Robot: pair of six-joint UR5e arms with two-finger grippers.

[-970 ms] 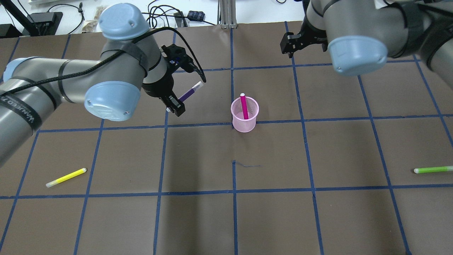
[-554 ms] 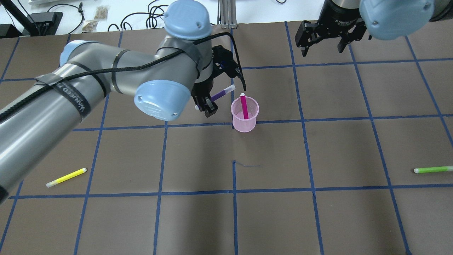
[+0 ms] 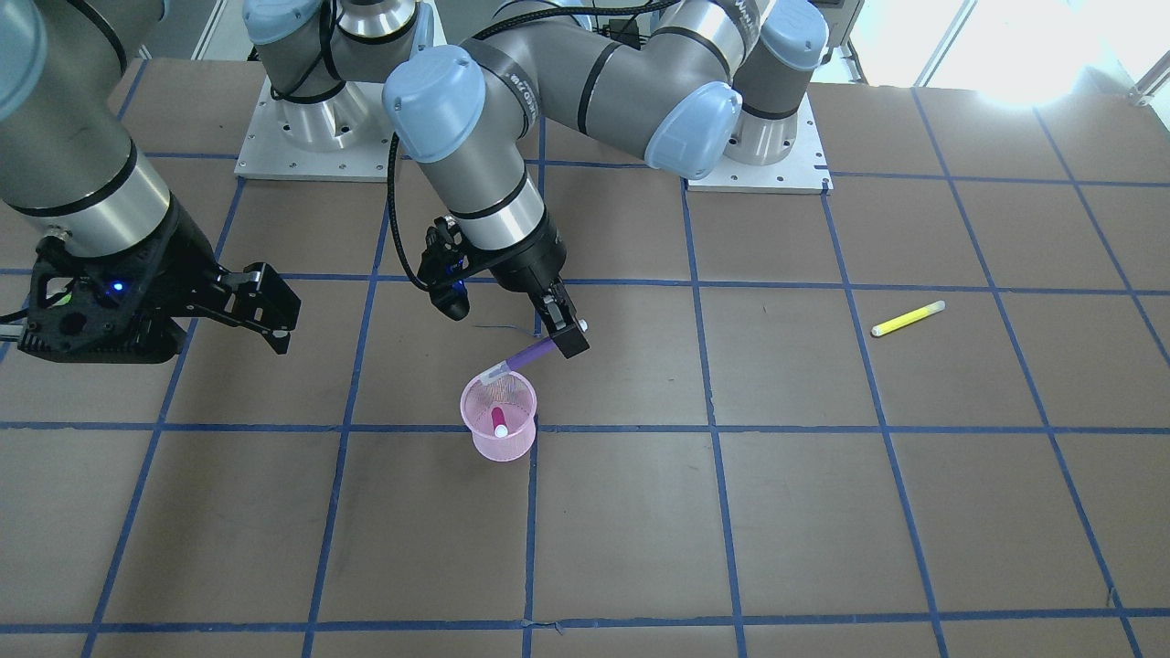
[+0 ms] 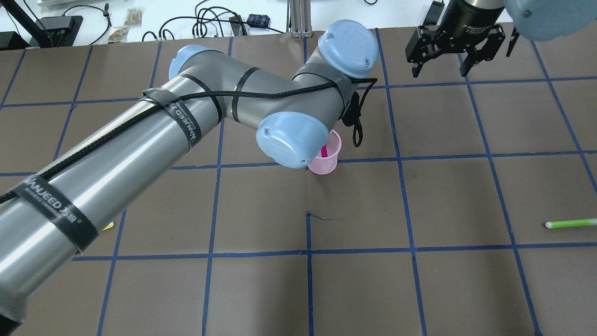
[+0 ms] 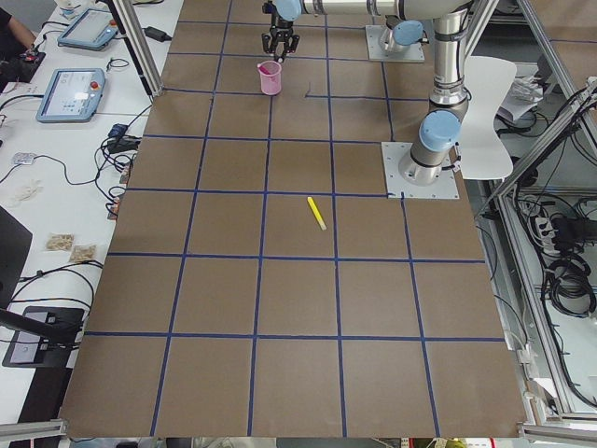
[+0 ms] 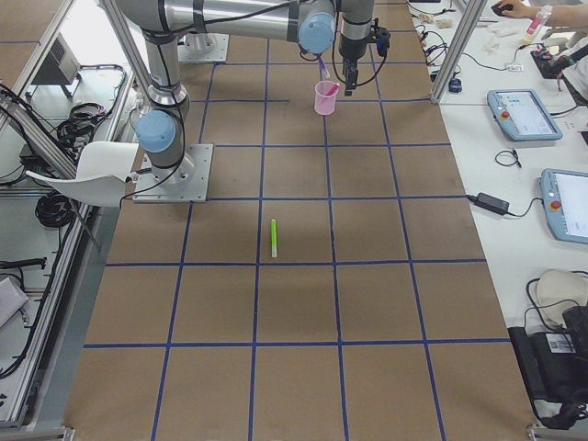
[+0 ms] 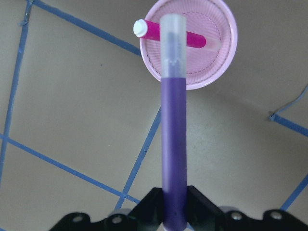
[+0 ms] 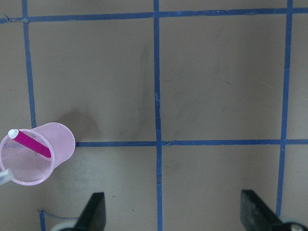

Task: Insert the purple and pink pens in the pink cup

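The pink mesh cup (image 3: 501, 446) stands near the table's middle, with the pink pen (image 3: 500, 422) leaning inside it. My left gripper (image 3: 559, 336) is shut on the purple pen (image 3: 526, 355) and holds it tilted, its clear cap over the cup's rim. In the left wrist view the purple pen (image 7: 173, 144) points at the cup (image 7: 222, 67) and crosses the pink pen (image 7: 154, 30). In the overhead view my left arm hides the purple pen and part of the cup (image 4: 326, 161). My right gripper (image 4: 440, 70) is open and empty, off to the cup's far right.
A yellow highlighter (image 3: 907, 318) lies on the table on my left side. A green highlighter (image 4: 570, 223) lies near the right edge. Cables and boxes (image 4: 210, 21) sit beyond the table's far edge.
My left arm has swung right with the purple pen, from well left of the cup to over its rim. My right gripper has shifted a little right.
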